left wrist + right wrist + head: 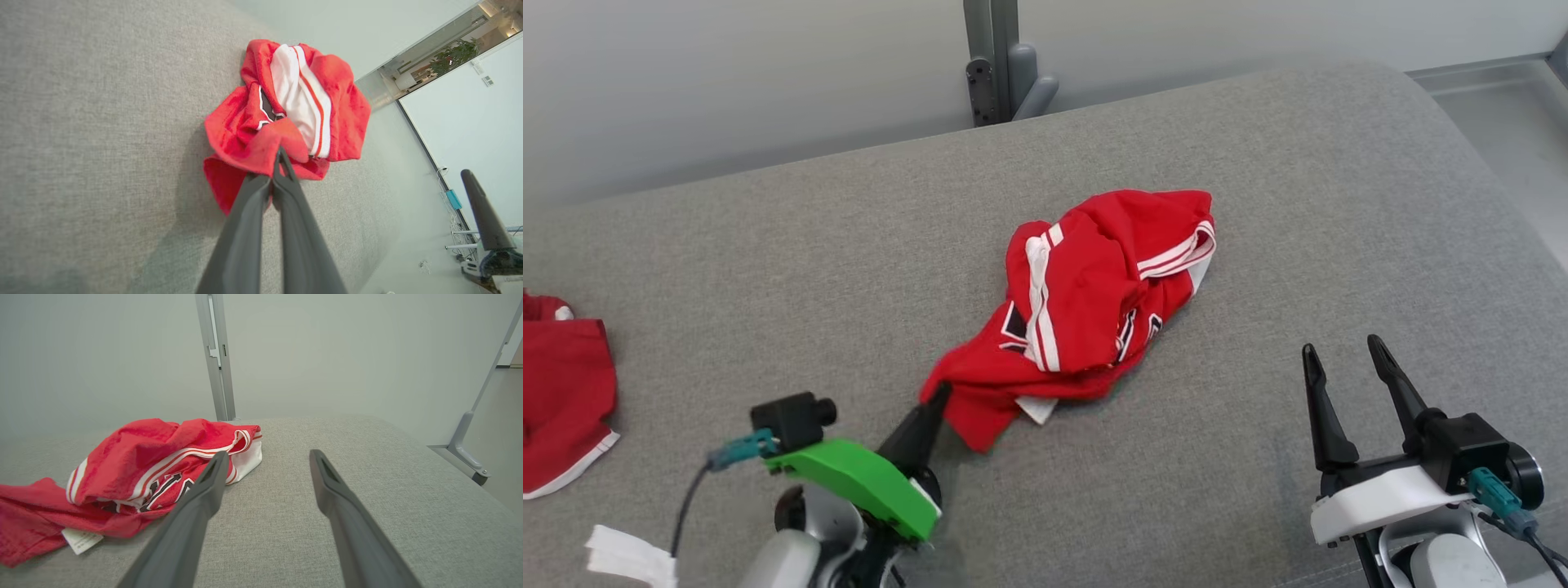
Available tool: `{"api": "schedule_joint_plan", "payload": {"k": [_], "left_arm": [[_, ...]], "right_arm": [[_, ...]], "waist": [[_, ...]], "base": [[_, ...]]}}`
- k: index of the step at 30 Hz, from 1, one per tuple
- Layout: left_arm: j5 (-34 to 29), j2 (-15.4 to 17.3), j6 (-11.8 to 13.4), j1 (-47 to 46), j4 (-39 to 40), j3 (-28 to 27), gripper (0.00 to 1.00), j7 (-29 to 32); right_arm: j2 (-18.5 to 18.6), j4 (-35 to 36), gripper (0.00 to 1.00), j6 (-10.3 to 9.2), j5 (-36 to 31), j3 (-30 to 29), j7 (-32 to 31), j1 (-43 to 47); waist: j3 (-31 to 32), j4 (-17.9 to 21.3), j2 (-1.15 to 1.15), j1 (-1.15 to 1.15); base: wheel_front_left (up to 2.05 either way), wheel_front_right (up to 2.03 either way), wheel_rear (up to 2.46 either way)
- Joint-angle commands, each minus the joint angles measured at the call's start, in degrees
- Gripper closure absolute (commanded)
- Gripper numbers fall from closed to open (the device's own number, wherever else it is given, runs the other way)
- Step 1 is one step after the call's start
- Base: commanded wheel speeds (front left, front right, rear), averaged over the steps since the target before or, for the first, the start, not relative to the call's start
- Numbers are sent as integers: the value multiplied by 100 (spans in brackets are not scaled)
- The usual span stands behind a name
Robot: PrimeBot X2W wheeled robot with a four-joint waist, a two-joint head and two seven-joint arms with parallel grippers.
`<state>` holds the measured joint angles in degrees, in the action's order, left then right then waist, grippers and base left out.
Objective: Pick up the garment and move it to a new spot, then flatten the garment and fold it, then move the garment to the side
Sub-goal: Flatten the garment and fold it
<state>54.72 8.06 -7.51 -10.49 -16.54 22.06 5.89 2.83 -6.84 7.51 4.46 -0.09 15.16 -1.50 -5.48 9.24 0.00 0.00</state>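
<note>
1. Garment [1094, 302]: a red jersey with white stripes and dark lettering, lying crumpled in a heap near the middle of the grey cloth-covered desk [1258, 204]. A white label [1037, 408] pokes out at its near edge.
2. Fabric looks soft and limp. It is bunched in overlapping folds, with one sleeve or hem trailing toward the robot, so no clear outline shows.
3. Left hand [935, 400] has its fingers together, clamped on a fold at the garment's near left corner. The left wrist view shows red cloth pinched at the tips.
4. Right hand [1342, 347] stands with fingers apart, holding nothing, well off to the garment's right, above bare desk.
5. Step in hand, as I judge it: the first one, the pick-up, with the grip just made and the heap not yet lifted.
6. Next move calls for raising the left hand so the cloth hangs free, then carrying it to a fresh spot. A single-corner pinch may slip.
7. Another red cloth [560, 392] lies at the desk's far left edge, well apart.
</note>
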Motion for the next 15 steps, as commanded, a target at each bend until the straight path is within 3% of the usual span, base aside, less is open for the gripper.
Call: {"api": "schedule_joint_plan", "payload": {"k": [1, 7, 15], "left_arm": [[179, 105, 4, -118, 212, -120, 100, -36], [384, 490, 39, -263, 1092, -370, 100, 140], [470, 702, 476, -573, 2373, -734, 100, 341]], "right_arm": [[11, -3, 0, -4, 26, -20, 0, 63], [13, -34, 0, -4, 48, 5, 0, 86], [13, -98, 0, -4, 49, 75, 0, 137]], "waist": [[63, -79, 0, 0], [171, -276, 0, 0], [380, -465, 0, 0]], "base": [[0, 0, 0], [0, 0, 0], [0, 0, 0]]}}
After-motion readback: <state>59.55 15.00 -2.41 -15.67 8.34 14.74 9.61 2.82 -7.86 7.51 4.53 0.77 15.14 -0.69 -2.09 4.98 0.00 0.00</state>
